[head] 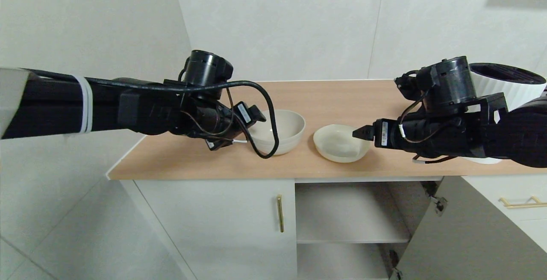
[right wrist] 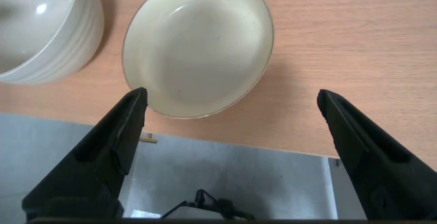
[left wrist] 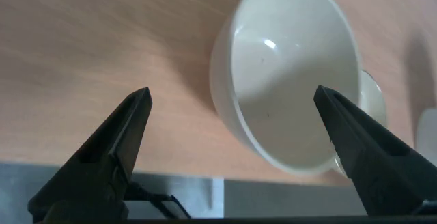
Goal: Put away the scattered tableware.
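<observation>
Both spread wide: left tool [left wrist: 231, 93] should straddle the rim of the deep bowl [head: 283, 131] squarely, right tool [right wrist: 231, 93] likely the shallow bowl [head: 337, 144].

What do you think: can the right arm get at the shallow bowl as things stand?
Probably yes: the open right end effector hovers by the shallow bowl, the deeper bowl stands apart, and nothing lies between.

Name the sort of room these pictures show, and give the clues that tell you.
Most likely a kitchen: a wooden countertop against a tiled wall, white cabinets below, one open on shelves, and a deep bowl and a shallow bowl on it.
</observation>
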`<state>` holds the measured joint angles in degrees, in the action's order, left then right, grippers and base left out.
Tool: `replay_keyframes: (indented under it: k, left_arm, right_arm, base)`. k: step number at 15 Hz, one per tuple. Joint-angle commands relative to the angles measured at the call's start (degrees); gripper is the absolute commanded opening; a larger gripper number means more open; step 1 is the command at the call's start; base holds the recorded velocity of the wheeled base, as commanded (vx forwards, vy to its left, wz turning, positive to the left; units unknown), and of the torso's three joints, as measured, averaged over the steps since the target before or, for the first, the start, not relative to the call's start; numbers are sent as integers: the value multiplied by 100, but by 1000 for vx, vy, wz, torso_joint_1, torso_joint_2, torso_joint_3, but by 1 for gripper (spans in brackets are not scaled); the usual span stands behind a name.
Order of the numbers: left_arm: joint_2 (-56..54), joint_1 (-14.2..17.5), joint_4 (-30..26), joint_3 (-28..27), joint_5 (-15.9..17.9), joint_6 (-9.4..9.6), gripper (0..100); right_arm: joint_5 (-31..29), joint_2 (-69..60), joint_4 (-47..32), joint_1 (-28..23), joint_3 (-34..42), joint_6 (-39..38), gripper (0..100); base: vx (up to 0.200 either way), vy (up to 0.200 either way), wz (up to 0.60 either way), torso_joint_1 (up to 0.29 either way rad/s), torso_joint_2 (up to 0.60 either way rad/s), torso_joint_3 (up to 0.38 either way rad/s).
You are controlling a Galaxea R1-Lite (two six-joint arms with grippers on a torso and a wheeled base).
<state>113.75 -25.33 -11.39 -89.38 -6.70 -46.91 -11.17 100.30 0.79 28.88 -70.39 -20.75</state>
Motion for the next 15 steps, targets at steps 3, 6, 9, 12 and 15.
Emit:
replay_keyframes:
  k: [3, 6, 9, 12, 15]
  left_arm:
    - [209, 28, 5, -97, 3, -38, 100]
    - [209, 28, 5, -97, 3, -38, 0]
    - [218, 28, -4, -97, 3, -38, 0]
    - [183, 28, -4, -97, 3, -38, 0]
    - [103, 28, -13, -88, 11, -38, 0]
  right_arm:
    - [0, -28, 0, 4, -1, -8, 100]
    - [0, -28, 0, 4, -1, -8, 100]
    - [0, -28, 0, 4, -1, -8, 100]
    - [0, -28, 0, 4, -1, -8, 100]
    - [-8, -2, 0, 4, -36, -70, 100]
  base:
    - [0, 0, 0, 0, 0, 0]
    - [0, 0, 0, 0, 0, 0]
    - [0, 0, 0, 0, 0, 0]
    - [0, 0, 0, 0, 0, 0]
    - [0, 0, 0, 0, 0, 0]
